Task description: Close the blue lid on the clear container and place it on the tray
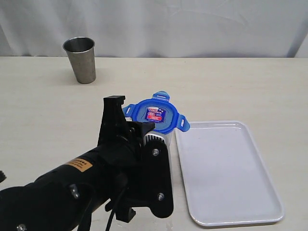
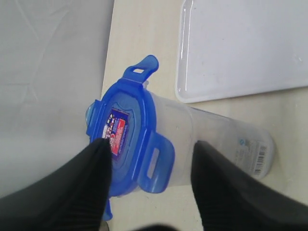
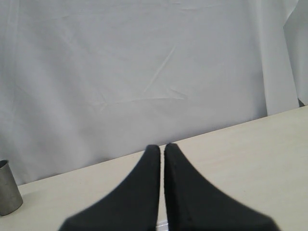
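Note:
The blue lid (image 1: 155, 114) sits on top of the clear container (image 2: 216, 144), which stands upright just left of the tray (image 1: 226, 173). The lid's side flaps stick outward. My left gripper (image 2: 151, 145) is open at the lid's near edge, straddling one flap (image 2: 156, 163). One finger (image 2: 91, 168) lies over the lid's top by the sticker, and the other (image 2: 211, 173) is beside the container wall without pinching it. In the exterior view the left arm (image 1: 115, 163) hides most of the container. My right gripper (image 3: 162, 148) is shut on nothing, above the table, and is not in the exterior view.
A steel cup (image 1: 81, 60) stands at the back left of the table, also seen as the steel cup (image 3: 7, 190) in the right wrist view. A white cloth backdrop (image 1: 192, 24) hangs behind the table. The tray (image 2: 240, 43) holds nothing.

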`<state>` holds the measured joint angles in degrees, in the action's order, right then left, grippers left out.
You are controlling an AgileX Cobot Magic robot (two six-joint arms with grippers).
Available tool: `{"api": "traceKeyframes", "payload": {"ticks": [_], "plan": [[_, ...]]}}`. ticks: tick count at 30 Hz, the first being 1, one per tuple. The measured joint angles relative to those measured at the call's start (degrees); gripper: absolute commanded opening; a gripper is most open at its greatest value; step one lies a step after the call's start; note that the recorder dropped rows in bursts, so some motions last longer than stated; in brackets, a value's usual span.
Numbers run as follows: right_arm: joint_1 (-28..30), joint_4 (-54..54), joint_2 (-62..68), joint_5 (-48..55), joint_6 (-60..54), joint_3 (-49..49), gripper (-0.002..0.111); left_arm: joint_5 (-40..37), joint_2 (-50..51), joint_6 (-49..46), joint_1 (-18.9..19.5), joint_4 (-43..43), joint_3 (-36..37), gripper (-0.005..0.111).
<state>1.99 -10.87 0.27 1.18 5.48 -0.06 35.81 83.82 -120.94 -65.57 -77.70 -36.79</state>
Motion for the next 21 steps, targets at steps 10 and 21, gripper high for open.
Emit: {"api": "traceKeyframes", "payload": {"ticks": [10,21], "plan": [[0.00,0.00,0.00,0.23,0.00,0.00,0.004,0.00,0.00,0.00,0.00,-1.28,0.00,0.052],[0.00,0.00,0.00,0.23,-0.11,0.00,0.004,3.61,-5.92,0.00,-4.22,-7.56,0.00,0.052]]}}
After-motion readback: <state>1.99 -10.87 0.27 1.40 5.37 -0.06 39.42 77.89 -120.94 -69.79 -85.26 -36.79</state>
